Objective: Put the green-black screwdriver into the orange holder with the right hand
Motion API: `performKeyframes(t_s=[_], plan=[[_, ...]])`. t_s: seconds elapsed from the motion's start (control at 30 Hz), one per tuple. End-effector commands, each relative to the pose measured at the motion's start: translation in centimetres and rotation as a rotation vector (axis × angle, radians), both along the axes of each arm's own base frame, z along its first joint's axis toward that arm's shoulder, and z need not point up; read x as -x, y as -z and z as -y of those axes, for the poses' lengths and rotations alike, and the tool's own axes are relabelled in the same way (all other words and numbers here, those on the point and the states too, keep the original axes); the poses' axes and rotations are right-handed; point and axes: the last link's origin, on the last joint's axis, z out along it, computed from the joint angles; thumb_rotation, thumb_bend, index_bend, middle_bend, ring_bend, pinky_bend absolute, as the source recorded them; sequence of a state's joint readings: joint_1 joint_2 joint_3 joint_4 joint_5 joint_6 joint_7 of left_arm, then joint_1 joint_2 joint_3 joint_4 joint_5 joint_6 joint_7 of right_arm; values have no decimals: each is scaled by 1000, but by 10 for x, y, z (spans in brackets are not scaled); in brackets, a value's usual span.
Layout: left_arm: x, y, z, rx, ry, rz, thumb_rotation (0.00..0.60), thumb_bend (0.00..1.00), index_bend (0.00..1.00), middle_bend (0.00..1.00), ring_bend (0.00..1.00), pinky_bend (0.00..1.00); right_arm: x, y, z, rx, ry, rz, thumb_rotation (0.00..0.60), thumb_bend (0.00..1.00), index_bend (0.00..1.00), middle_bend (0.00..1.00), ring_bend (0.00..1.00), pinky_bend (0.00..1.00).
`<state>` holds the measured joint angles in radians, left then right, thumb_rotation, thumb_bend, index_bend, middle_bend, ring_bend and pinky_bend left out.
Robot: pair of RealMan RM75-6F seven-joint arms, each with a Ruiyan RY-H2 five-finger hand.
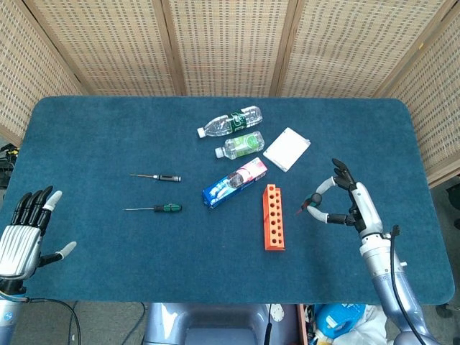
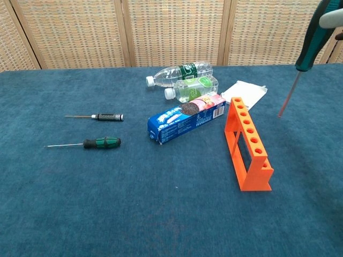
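In the head view, your right hand [image 1: 347, 201] sits over the blue surface [image 1: 93, 129] to the right of the orange holder [image 1: 273, 217], pinching a green-black screwdriver [image 1: 310, 203] between thumb and finger, with its tip pointing left toward the holder but not touching it. Your left hand [image 1: 23, 238] hangs at the near left edge with its fingers spread, holding nothing. A second green-handled screwdriver [image 1: 155, 208] lies on the surface well left of the holder, with a black-handled screwdriver [image 1: 157, 177] just beyond it. A blue biscuit pack [image 1: 234, 183] lies just left of the holder's far end, two plastic bottles [image 1: 231, 122] lie beyond it, and a white packet [image 1: 286, 149] rests to their right. In the chest view, the held screwdriver [image 2: 303, 59] comes in at the top right, tilted, with its shaft slanting down and left and its tip in the air, to the right of the holder [image 2: 247, 143], which stands upright with its row of holes facing up. Only a pale fingertip [image 2: 331, 19] shows on the handle here.
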<state>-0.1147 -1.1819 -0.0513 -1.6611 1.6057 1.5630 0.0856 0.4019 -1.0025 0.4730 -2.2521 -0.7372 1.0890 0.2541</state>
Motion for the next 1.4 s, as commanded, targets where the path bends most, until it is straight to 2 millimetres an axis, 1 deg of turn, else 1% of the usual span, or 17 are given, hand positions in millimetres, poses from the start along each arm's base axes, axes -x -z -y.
performKeyframes(t_s=[0.03, 0.27, 0.5, 0.83, 1.4], plan=[[1, 0, 0, 3, -4, -1, 600, 0, 0, 0, 0, 0, -10, -4, 2, 3, -11, 1, 600, 198, 665, 0, 0, 0], [1, 1, 0, 13, -11, -7, 600, 0, 0, 0, 0, 0, -28, -5, 4, -3, -32, 12, 600, 198, 667, 0, 0, 0], [2, 0, 0, 12, -18, -7, 600, 0, 0, 0, 0, 0, -35, 4, 5, -21, -35, 22, 600, 198, 667, 0, 0, 0], [3, 1, 0, 17, -23, -6, 600, 0, 0, 0, 0, 0, -37, 17, 5, -47, -34, 26, 600, 198, 667, 0, 0, 0], [4, 0, 1, 19, -25, -4, 600, 0, 0, 0, 0, 0, -42, 28, 9, -70, -42, 31, 600, 198, 667, 0, 0, 0]])
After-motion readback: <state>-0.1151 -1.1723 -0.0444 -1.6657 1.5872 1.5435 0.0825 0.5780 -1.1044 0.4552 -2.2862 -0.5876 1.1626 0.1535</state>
